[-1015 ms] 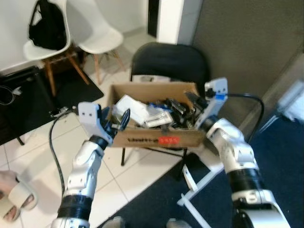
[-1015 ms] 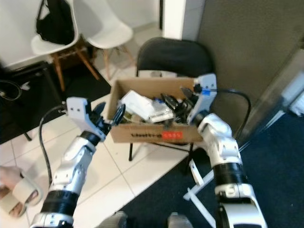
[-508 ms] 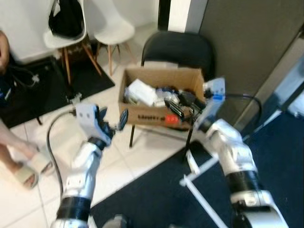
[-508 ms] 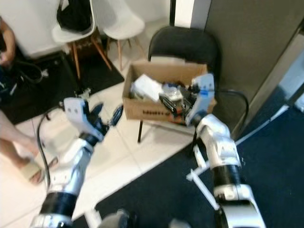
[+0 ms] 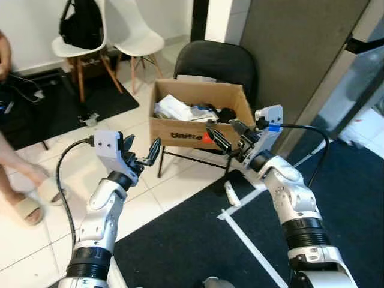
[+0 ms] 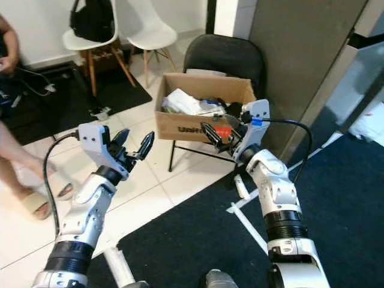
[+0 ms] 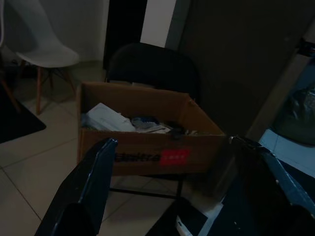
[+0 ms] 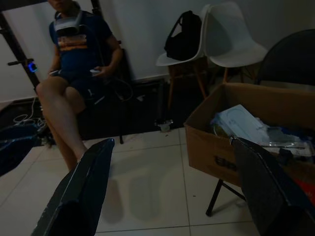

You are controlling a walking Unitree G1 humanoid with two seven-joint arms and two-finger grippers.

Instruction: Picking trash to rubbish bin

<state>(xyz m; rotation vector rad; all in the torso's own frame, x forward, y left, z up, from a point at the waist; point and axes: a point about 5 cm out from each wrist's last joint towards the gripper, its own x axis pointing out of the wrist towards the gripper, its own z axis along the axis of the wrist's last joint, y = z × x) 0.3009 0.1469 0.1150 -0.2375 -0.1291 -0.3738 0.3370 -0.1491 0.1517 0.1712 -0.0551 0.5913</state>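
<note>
Cardboard box [image 5: 198, 120]: I see it open on the seat of a black folding chair [image 5: 219, 60], ahead of me and a little to my right; it has dark print and a red label [image 6: 223, 131] on its front wall; this box seems to serve as the rubbish bin.
Trash [image 5: 180, 109]: white packets and dark pieces lie mixed inside the box; I cannot tell the single items apart.
Right end effector [image 5: 228, 137]: raised in front of the box's front right corner, near the red label; its two black fingers are spread wide apart and I see nothing between them.
Left end effector [image 5: 143, 153]: held up over the tiled floor [image 5: 36, 234], to the left of the box and apart from it; its fingers are also spread apart and they carry nothing.
Floor in front: white tiles on my left; a dark carpet [image 5: 198, 240] on my right, with a white strip [image 5: 252, 249] across it.
White chairs [image 5: 135, 39]: two of them stand against the wall behind the box; a black bag [image 5: 81, 24] rests on the left one.
Person: a bare leg with a sandal [image 5: 24, 204] stands at the left edge; in the right wrist view the person [image 8: 78, 64] sits in a blue shirt.
</note>
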